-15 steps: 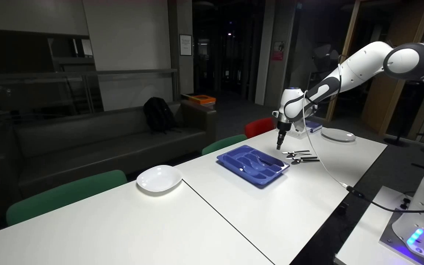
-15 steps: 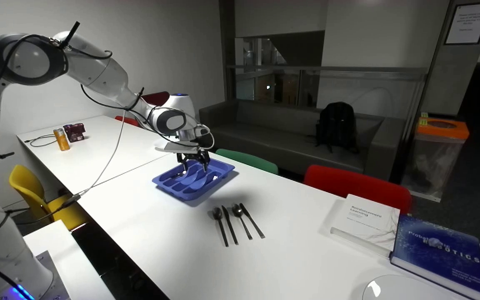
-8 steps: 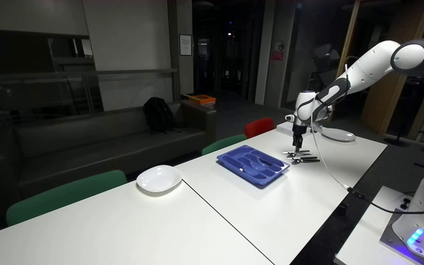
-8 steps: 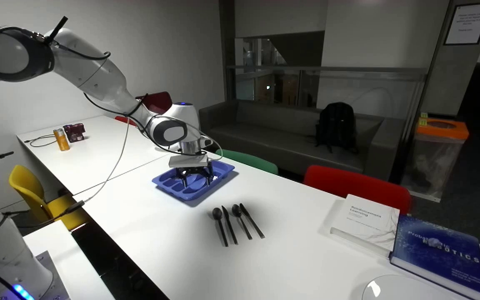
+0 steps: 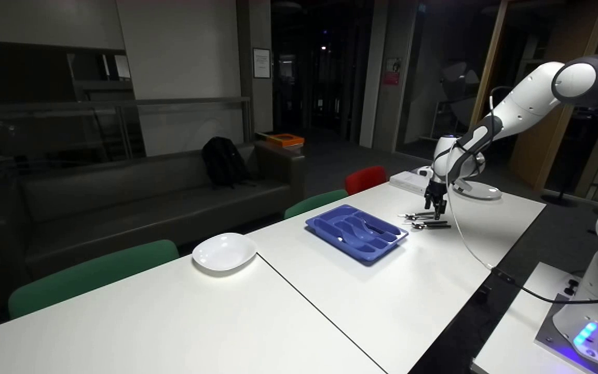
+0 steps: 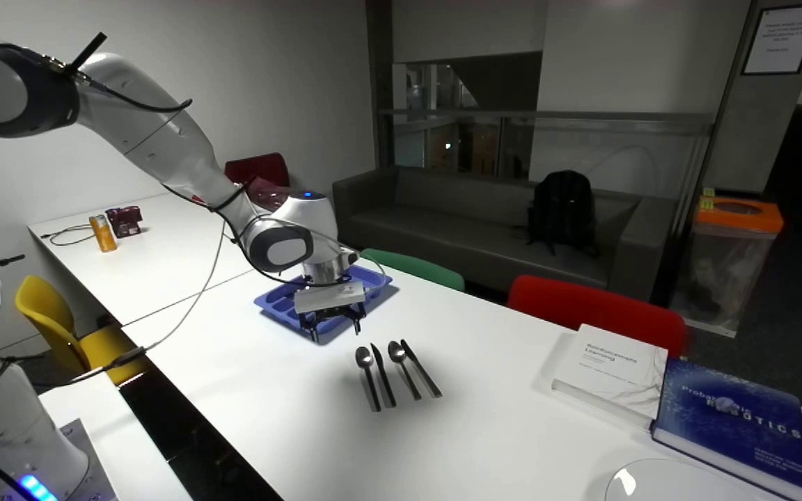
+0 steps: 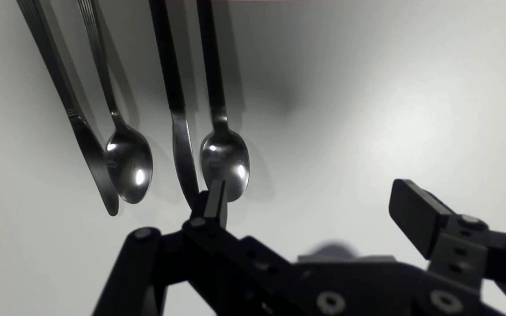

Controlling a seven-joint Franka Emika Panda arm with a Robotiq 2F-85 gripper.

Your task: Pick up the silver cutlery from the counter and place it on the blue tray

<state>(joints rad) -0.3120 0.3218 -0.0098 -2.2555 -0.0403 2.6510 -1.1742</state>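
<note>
Cutlery (image 7: 130,162) lies in a row of four on the white surface (image 6: 505,424), spoons and knives alternating, as a robot's end effector (image 7: 311,202) hangs above, spread wide and holding nothing. The blue tray (image 5: 343,248) sits on the same surface, just off the spoon-bowl end of the row.

To an onlooker, the job in hand appears to be lining up a grasp. The dark-handled spoon (image 7: 216,98), outermost in the row, looks the likeliest pick: bare surface runs along its outer side, while the dark-handled knife (image 7: 176,105) lies just beside it on the inner. Seen from the wrist, one finger (image 7: 214,204) covers the tip of the spoon's bowl, and the gap takes in only the bowl's edge and bare white.

Done well, the move calls for a sideways shift toward the row, bringing the handle, rather than the slick bowl, midway between the fingers. The closing direction already runs roughly across the handles, so a slight turn at most should do. The slot between spoon and knife is tight; a finger set down carelessly there could shove the knife or pinch both. Thin, flat metal asks for tips nearly down to the surface without pressing, then a slow close, a straight lift and a level carry to the tray.
</note>
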